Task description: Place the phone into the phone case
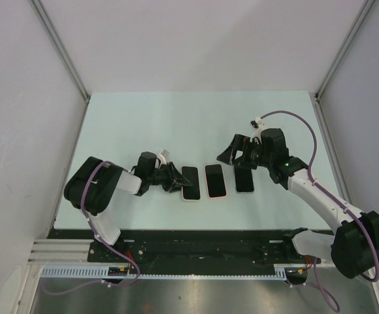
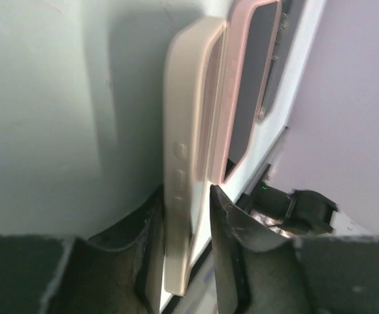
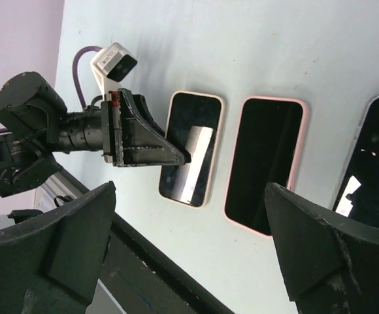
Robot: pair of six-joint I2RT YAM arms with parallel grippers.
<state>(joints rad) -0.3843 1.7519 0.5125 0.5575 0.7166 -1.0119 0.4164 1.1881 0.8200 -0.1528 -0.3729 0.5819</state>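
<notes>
- Three dark-faced slabs lie side by side in a row on the pale green table [image 1: 144,124], near its front edge. Their long sides are parallel, with small gaps between them.
- The cream-rimmed phone [image 1: 189,182] is at the left end, the pink-rimmed phone [image 1: 215,180] is in the middle, and the pale-rimmed phone [image 1: 244,178] is at the right end.
- All three show a glossy black face inside a coloured rim, so I cannot tell which is a bare phone and which sits in a case.
- The left gripper [image 1: 175,178] lies low over the table, reaching in from the left. Its fingers [image 2: 232,255] straddle the outer long edge of the cream-rimmed phone, and its wrist view shows the cream side with its button bumps between them.
- Those fingers stand narrow, close on either side of the edge, with a sliver of gap on one side. I cannot tell whether they actually pinch it.
- The right gripper [image 1: 237,157] hangs above the far end of the pale-rimmed phone, fingers spread wide with nothing between them.
</notes>
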